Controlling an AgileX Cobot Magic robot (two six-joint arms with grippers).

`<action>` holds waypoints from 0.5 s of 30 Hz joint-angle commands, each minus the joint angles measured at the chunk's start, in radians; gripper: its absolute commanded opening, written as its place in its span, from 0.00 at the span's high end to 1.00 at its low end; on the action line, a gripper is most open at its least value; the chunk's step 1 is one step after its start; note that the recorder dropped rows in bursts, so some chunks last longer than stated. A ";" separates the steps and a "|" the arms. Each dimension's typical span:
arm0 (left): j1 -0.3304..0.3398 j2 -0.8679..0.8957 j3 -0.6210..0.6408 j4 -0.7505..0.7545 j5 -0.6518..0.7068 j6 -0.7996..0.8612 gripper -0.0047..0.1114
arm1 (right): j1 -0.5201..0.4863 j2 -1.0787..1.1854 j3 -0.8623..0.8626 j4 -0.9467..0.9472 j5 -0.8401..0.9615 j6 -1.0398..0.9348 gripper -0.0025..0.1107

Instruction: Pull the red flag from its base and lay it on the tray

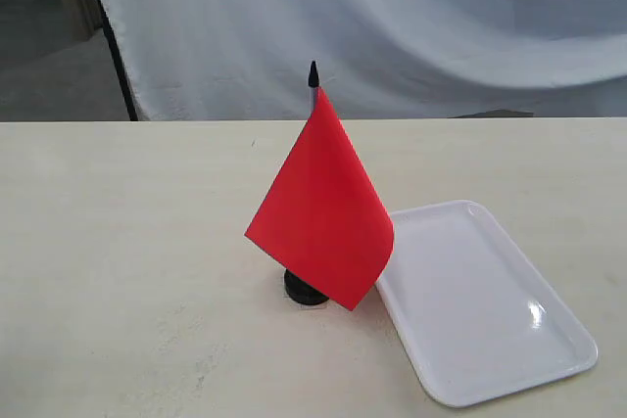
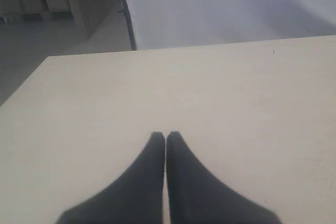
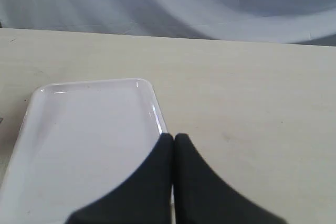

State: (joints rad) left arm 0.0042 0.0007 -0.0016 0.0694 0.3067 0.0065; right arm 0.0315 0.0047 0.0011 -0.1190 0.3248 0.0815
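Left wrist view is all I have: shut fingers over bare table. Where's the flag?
Observer: The red flag stands upright in its base, centre of the exterior view.
Operator: Tray?
Observer: The tray lies beside the base, on its right in the exterior view; the flag is not yet on it.
Operator: Right arm?
Observer: Right gripper is shut on nothing, with its tips showing at the tray's long edge in the right wrist view.

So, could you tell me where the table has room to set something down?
The table is bare left of the red flag and behind it to the far edge. Crowded only between its base and the white tray.
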 commanded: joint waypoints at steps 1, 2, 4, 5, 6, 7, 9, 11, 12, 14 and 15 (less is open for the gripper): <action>-0.002 -0.001 0.002 0.005 -0.008 -0.007 0.95 | -0.007 -0.005 -0.001 -0.004 -0.009 0.000 0.98; -0.002 -0.001 0.002 0.005 -0.008 -0.007 0.95 | -0.007 -0.005 -0.001 -0.004 -0.009 0.000 0.98; -0.002 -0.001 0.002 0.005 -0.008 -0.007 0.95 | -0.007 -0.005 -0.001 -0.004 -0.009 0.000 0.98; -0.002 -0.001 0.002 0.005 -0.008 -0.007 0.95 | -0.007 -0.005 -0.001 -0.004 -0.009 0.000 0.98; -0.002 -0.001 0.002 0.005 -0.008 -0.007 0.95 | -0.007 -0.005 -0.001 -0.004 -0.009 0.000 0.98; -0.002 -0.001 0.002 0.005 -0.008 -0.007 0.95 | -0.006 -0.005 -0.001 -0.006 -0.011 0.000 0.98; -0.002 -0.001 0.002 0.005 -0.008 -0.007 0.95 | -0.006 -0.005 -0.001 -0.026 -0.043 0.000 0.98; -0.002 -0.001 0.002 0.005 -0.008 -0.007 0.95 | -0.006 -0.005 -0.001 -0.026 -0.058 0.000 0.98; -0.002 -0.001 0.002 0.005 -0.008 -0.007 0.95 | -0.006 -0.005 -0.001 -0.026 -0.062 0.000 0.98; -0.002 -0.001 0.002 0.005 -0.008 -0.007 0.95 | -0.006 -0.005 -0.001 -0.026 -0.091 0.000 0.98; -0.002 -0.001 0.002 0.005 -0.008 -0.007 0.95 | -0.006 -0.005 -0.001 -0.026 -0.118 0.000 0.98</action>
State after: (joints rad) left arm 0.0042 0.0007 -0.0016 0.0694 0.3067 0.0065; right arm 0.0315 0.0047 0.0011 -0.1327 0.2616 0.0815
